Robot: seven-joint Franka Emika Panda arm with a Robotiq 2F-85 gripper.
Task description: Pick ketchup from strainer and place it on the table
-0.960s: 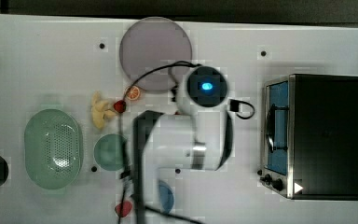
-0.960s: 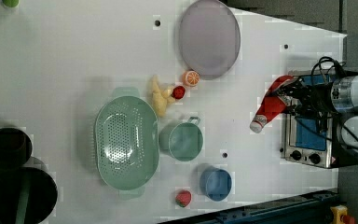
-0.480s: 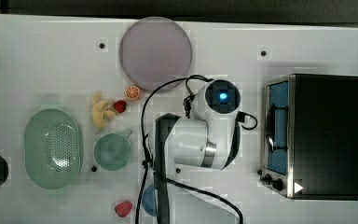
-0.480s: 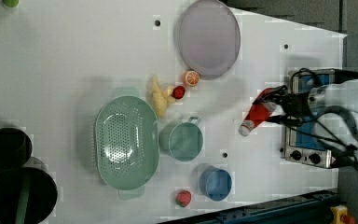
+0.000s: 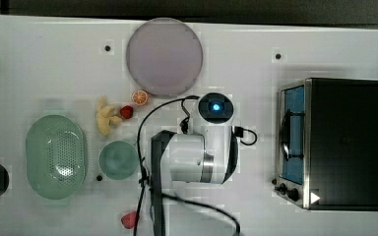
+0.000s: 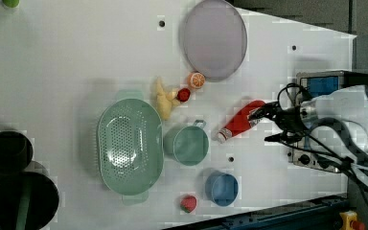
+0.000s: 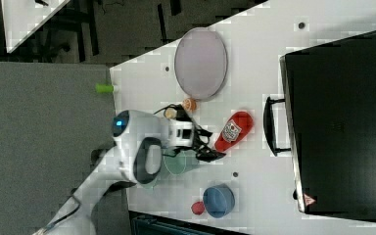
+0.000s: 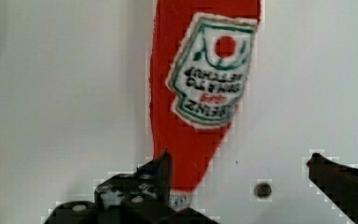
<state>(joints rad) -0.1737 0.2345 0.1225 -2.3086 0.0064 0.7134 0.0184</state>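
Note:
The ketchup [image 6: 239, 120], a small red bottle with a white label, lies on its side on the white table [image 6: 67, 57], between the green cup and the black oven. It also shows in the right view [image 7: 232, 131] and close up in the wrist view [image 8: 200, 93]. My gripper [image 6: 273, 125] hovers over its cap end, open, with both fingers [image 8: 161, 168] clear of the bottle. The gripper [image 7: 208, 144] holds nothing. The pale green strainer [image 5: 54, 156] sits empty at the top view's left. In the top view my arm covers the bottle.
A black toaster oven [image 5: 342, 142] stands at the top view's right. A grey-lilac plate [image 5: 165, 56], an orange slice [image 5: 139, 97], a piece of ginger and a green cup [image 5: 119, 160] lie near the arm. A blue cup [image 6: 222, 188] and a strawberry [image 6: 188, 203] sit by the table's edge.
The gripper carried the ketchup toward the left view's left and lowered it. Its jaws have opened, and the bottle now lies free on the table.

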